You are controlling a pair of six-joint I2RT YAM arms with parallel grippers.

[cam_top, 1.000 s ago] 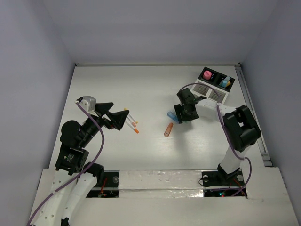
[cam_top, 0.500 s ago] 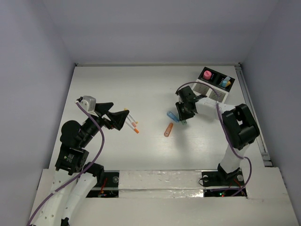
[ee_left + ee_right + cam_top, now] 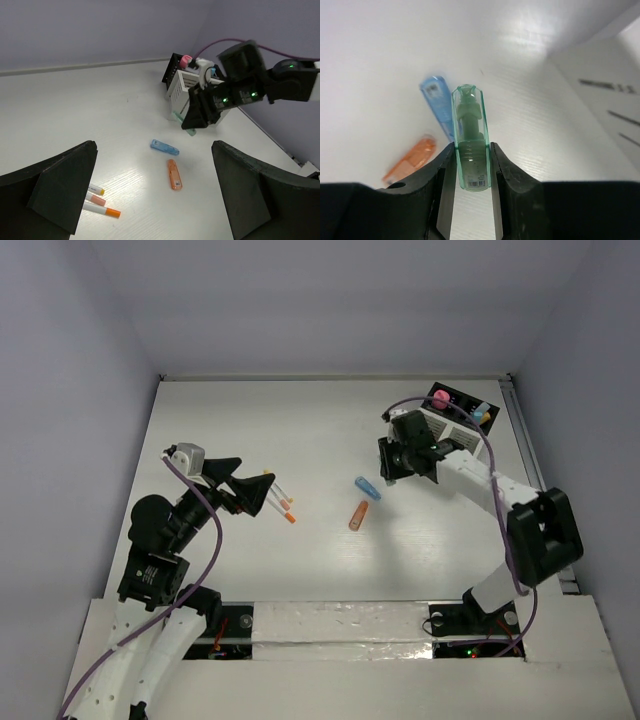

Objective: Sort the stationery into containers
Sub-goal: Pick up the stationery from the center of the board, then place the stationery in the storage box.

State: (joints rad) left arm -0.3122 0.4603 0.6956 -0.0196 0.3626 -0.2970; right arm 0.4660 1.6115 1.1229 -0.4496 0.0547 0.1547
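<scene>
Green translucent capsule-shaped piece (image 3: 469,120) is riding clenched in the right hand (image 3: 471,150), long axis across the fingers, hovering just below the white slatted organizer (image 3: 181,86) near the left-wrist view's upper centre.

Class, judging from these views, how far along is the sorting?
Done: a pink cylinder and blue and yellow pieces sit in the organizer. In hand: the right gripper grips a green piece. Left: a blue piece, an orange piece and the thin sticks lie on the table.
</scene>
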